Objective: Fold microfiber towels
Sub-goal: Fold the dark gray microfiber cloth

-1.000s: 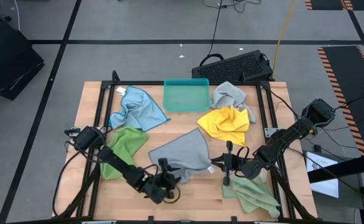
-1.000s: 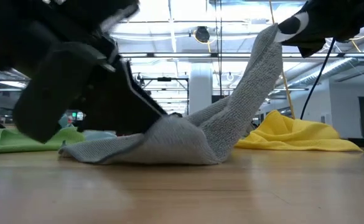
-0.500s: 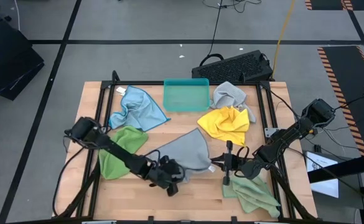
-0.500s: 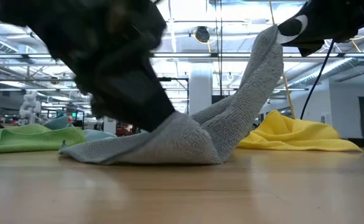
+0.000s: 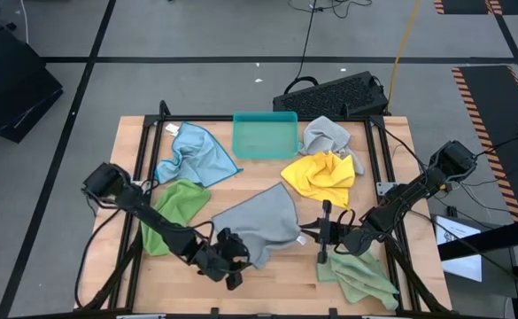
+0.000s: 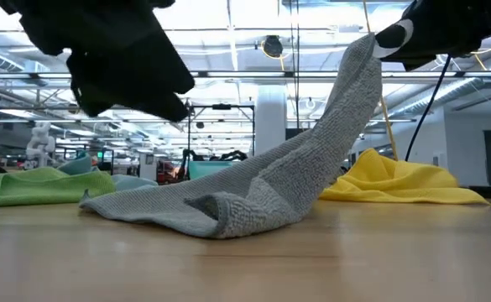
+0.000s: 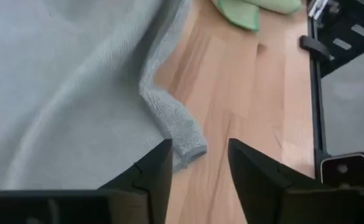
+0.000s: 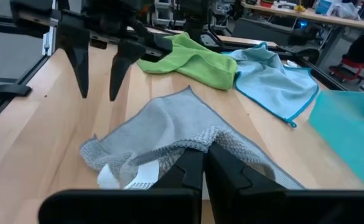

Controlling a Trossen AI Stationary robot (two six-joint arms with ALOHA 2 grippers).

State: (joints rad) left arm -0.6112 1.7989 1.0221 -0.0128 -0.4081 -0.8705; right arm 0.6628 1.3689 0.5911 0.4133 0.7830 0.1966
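Grey towel (image 5: pixel 260 223), mid-table, is the piece we log first. From left: our left gripper (image 5: pixel 232 266) hovers above its near corner, jaws parted, gripping nothing. We note a rolled hem (image 7: pixel 175 127) on bare wood beneath. Our right gripper (image 5: pixel 314 232) pinches the towel's right corner, lifted off the table (image 5: pixel 285 279), jaws clenched on it.

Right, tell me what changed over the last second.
The left gripper lifted off the grey towel and drew back from its near corner, jaws open and empty; that corner now lies rolled on the table. The right gripper stayed shut on the towel's other corner, holding it raised. The other towels stayed put.
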